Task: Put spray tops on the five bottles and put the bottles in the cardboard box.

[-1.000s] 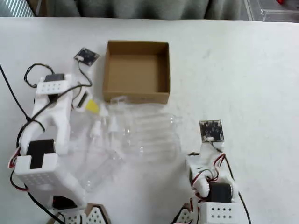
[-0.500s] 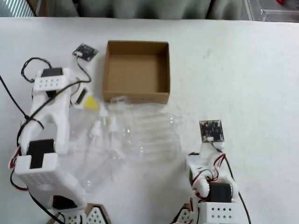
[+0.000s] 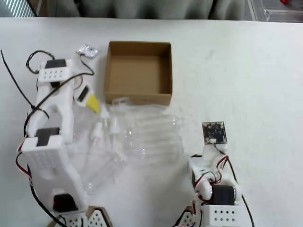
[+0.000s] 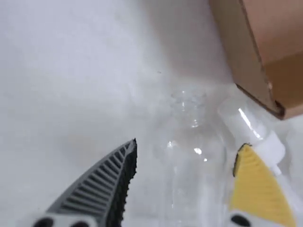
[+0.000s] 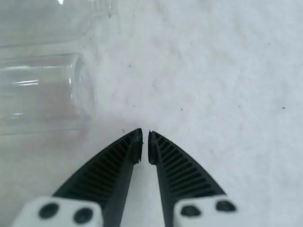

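Cardboard box (image 3: 137, 98), one; clear bottles (image 3: 151, 137) beside it, number unclear.

Left arm (image 3: 49, 118) stretched forward along the left side of the table (image 3: 255, 71). Left gripper (image 4: 188, 144) low over the surface, jaws spread wide: grey finger (image 4: 102, 184) one side, yellow finger (image 4: 253, 184) the other. Right arm (image 3: 213, 187) folded back at the front edge. Right gripper (image 5: 145, 139) pointed down, tips all but touching.

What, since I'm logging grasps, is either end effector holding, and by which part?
Nothing: left end effector open over a clear bottle; right end effector shut, empty.
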`<act>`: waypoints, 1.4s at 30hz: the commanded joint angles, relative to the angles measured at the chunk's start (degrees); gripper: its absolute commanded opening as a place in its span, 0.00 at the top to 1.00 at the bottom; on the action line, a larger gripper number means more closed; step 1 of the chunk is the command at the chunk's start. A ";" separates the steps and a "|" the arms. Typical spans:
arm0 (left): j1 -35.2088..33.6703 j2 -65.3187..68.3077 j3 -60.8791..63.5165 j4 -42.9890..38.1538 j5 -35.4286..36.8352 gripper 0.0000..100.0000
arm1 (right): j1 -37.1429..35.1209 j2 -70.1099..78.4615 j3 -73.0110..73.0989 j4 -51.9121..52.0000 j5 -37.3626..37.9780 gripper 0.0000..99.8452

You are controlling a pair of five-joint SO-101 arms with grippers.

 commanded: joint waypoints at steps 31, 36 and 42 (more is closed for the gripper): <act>-3.30 -16.57 22.77 -17.23 14.33 0.92 | 0.84 -0.40 -0.09 -2.33 0.62 0.98; -11.38 -18.59 22.77 -18.64 28.92 0.92 | 1.45 -0.40 -1.49 -1.89 0.62 0.98; -17.10 -17.19 24.09 -24.53 34.02 0.92 | 3.65 -0.40 -4.84 -2.59 0.18 0.98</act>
